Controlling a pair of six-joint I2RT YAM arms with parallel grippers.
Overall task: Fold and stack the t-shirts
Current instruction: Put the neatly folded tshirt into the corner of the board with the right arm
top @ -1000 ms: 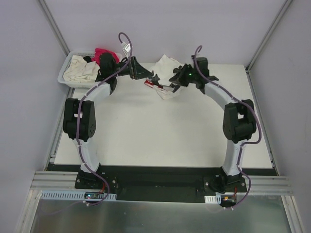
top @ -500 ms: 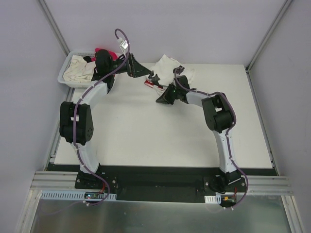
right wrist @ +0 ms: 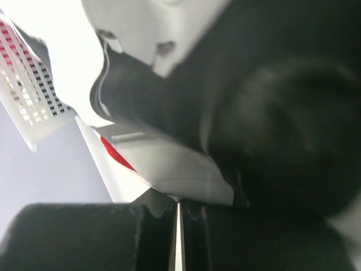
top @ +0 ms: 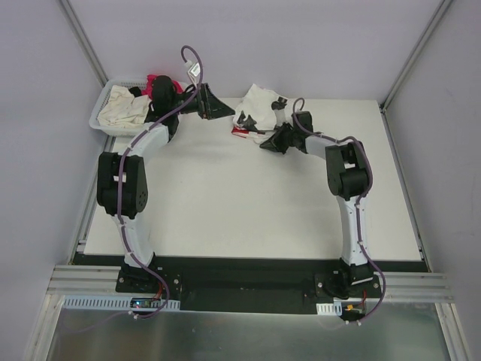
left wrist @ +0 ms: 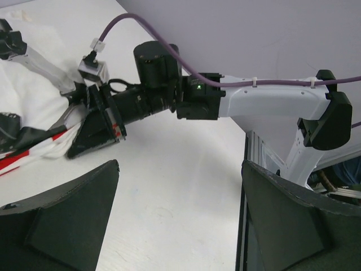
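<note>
A matte white rectangular table top (top: 248, 203) spreads beneath the left claw (top: 229, 113) and the right claw (top: 261, 137). Behind both claws rises a plain pale lilac-grey back wall (top: 301, 45). A matching left wall (top: 37, 188) stands well left of the left claw, and a matching right wall (top: 451, 188) well right of the right claw. Slanting aluminium corner struts (top: 83, 41) join them. The light is soft and even.
</note>
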